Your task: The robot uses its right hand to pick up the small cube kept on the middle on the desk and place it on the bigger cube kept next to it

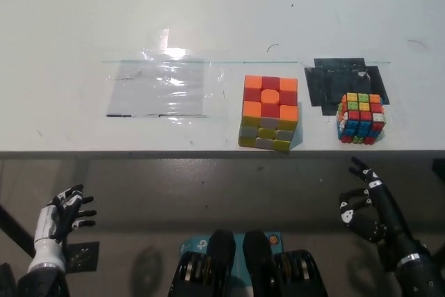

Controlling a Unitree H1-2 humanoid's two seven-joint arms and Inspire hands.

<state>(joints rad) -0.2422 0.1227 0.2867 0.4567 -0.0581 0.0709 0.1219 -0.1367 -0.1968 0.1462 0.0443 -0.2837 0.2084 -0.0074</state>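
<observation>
White tabletop (69, 19) carries no containers: a big cube (269, 113) with an orange-and-red top sits near the near edge around the middle, a small cube (360, 117) sits to its right, apart from it, partly on a patch of black tape (332, 83), and a clear plastic sheet (161, 87) lies flat to the left. Right hand (372, 208) hangs below the near edge, fingers (361, 169) spread and released, with the small cube beyond them on the tabletop, untouched. Left hand (64, 217) rests low at the far left, fingers loosely apart, grasping nothing.
</observation>
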